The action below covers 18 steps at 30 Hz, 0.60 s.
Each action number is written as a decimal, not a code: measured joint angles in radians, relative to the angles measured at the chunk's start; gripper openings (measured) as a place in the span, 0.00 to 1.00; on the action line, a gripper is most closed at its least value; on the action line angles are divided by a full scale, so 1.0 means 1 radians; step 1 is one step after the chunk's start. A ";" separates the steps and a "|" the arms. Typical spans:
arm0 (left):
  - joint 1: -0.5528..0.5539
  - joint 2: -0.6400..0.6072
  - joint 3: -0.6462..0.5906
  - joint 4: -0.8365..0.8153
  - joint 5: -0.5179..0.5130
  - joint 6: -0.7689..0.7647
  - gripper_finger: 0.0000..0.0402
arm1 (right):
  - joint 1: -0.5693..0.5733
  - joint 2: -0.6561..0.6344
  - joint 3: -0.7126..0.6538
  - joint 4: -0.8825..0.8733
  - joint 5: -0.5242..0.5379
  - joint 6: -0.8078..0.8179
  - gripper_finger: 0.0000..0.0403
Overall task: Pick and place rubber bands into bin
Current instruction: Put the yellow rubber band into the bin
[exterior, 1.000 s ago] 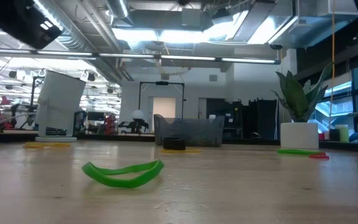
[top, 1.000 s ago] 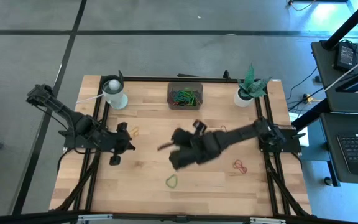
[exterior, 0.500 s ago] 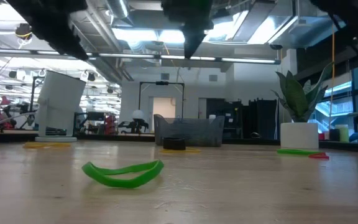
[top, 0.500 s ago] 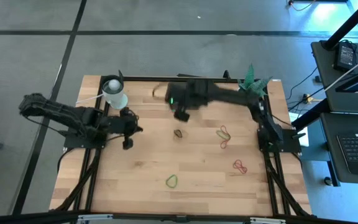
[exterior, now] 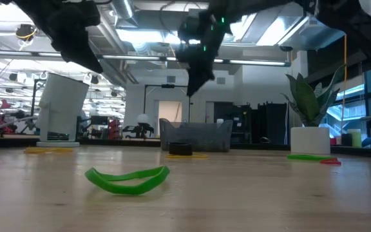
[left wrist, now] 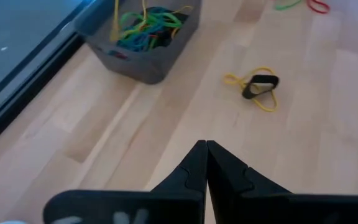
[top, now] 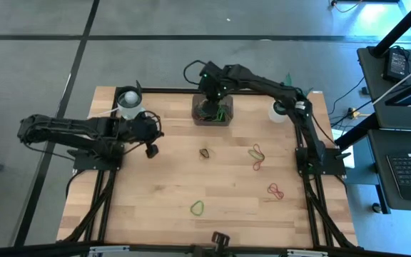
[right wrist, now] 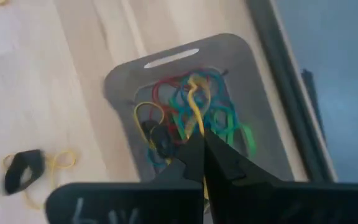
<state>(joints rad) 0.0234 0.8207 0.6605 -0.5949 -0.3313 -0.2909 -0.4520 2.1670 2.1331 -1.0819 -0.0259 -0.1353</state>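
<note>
Thin yellow loop (right wrist: 194, 99) over translucent bin (right wrist: 263, 124)

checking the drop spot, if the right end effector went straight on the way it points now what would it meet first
Most likely the bands piled in the bin. The right end effector points into it, shut on a yellow band that hangs down toward the pile. Depth is unclear.

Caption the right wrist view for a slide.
Right gripper, shut on a yellow rubber band, hangs over the bin.
</note>
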 joint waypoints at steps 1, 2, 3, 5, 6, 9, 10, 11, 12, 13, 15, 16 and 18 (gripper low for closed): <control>0.007 0.000 0.000 0.000 0.000 0.000 0.01 | -0.009 0.000 -0.042 0.044 -0.017 -0.010 0.00; 0.015 0.000 0.000 0.000 0.000 -0.001 0.01 | -0.017 0.000 -0.083 0.079 -0.027 -0.023 0.00; 0.022 0.000 0.000 0.000 0.000 -0.002 0.01 | -0.023 0.000 -0.121 0.104 -0.029 -0.029 0.00; 0.036 0.000 0.000 0.000 -0.001 -0.002 0.01 | -0.033 0.001 -0.202 0.175 -0.042 -0.044 0.00; 0.043 0.000 0.000 0.000 -0.001 -0.002 0.01 | -0.036 0.001 -0.241 0.217 -0.058 -0.055 0.00; 0.064 0.000 0.000 0.000 -0.001 -0.002 0.01 | -0.039 0.001 -0.347 0.295 -0.080 -0.078 0.00; 0.072 0.000 0.000 0.000 -0.001 -0.002 0.01 | -0.039 0.001 -0.377 0.320 -0.080 -0.082 0.00; 0.078 0.000 0.000 0.000 -0.001 -0.002 0.01 | -0.039 0.001 -0.406 0.353 -0.081 -0.083 0.00; 0.083 0.000 0.000 0.000 -0.001 -0.002 0.01 | -0.039 0.001 -0.431 0.383 -0.081 -0.083 0.00; 0.088 0.000 0.000 0.000 -0.001 -0.002 0.01 | -0.039 0.001 -0.455 0.403 -0.081 -0.083 0.00; 0.096 0.000 0.000 0.000 -0.001 -0.002 0.01 | -0.039 0.001 -0.492 0.436 -0.081 -0.080 0.01; 0.099 0.000 0.000 0.000 -0.001 -0.002 0.01 | -0.039 0.001 -0.503 0.448 -0.081 -0.082 0.02; 0.102 0.000 0.000 0.000 -0.001 -0.002 0.01 | -0.039 0.001 -0.518 0.462 -0.081 -0.081 0.03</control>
<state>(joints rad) 0.1258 0.8207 0.6605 -0.5949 -0.3324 -0.2928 -0.4908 2.1677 1.6153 -0.6196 -0.1065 -0.2164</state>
